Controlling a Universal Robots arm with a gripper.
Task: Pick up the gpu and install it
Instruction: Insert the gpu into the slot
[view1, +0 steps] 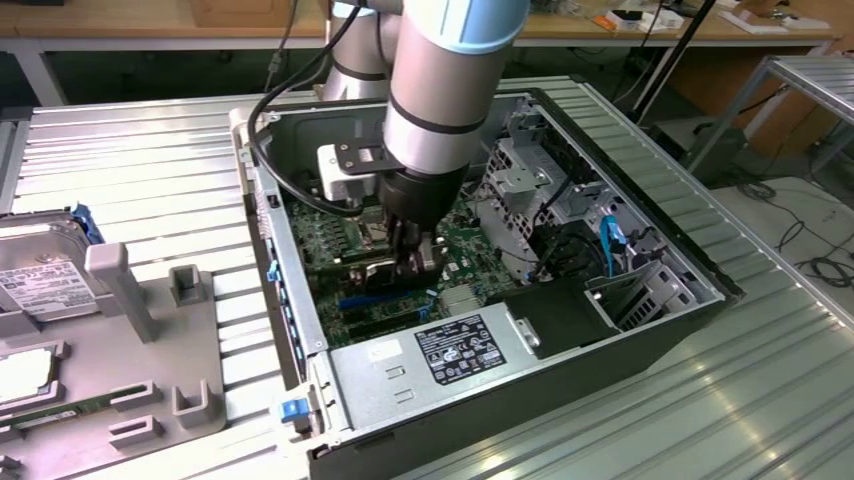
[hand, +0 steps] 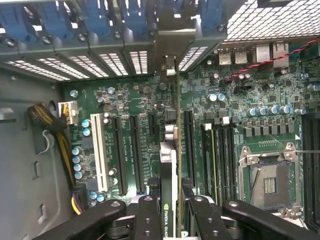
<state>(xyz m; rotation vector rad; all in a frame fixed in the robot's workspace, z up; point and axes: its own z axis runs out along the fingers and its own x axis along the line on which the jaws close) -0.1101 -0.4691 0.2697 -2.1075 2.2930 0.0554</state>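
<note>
**item:** gpu (hand: 170, 155). a thin card seen edge-on in the wrist view, with a green board edge, a dark face and a partly legible nvidia label. its silver end bracket (hand: 170, 62) is turned toward the rear wall of the computer case (view1: 667, 250).

**location:** the gpu is held upright inside the case, over the motherboard (hand: 130, 100), in line between two black expansion slots (hand: 189, 145). the slot directly beneath is hidden by the card. whether the edge connector is touching it cannot be told.

**tool** (hand: 173, 212)**:** clenched on the gpu, with black fingers (hand: 147, 220) set on either side of the card at the end away from the bracket. in the exterior view the tool (view1: 416, 250) is seen lowered into the case, which is laid open side up on the slatted worktop (view1: 134, 170).

**step judged in hand:** seating of the card in its slot.

**handling notes (judgement):**
- the card is best held upright and parallel to the slots.
- the bracket should be lined up with the rear opening below the blue retainers (hand: 60, 20), so that it is not caught on the wall.
- pressure is best applied straight toward the board. because the card is gripped at one end, rocking is to be guarded against.
- the memory slots (hand: 215, 155) and cpu socket (hand: 270, 180) are to be left untouched.

**also listed:**
- power supply (view1: 441, 350), inside the case.
- hard drive (view1: 40, 270) and grey parts holder (view1: 160, 330), at the exterior view's left, well apart from the case.
</note>
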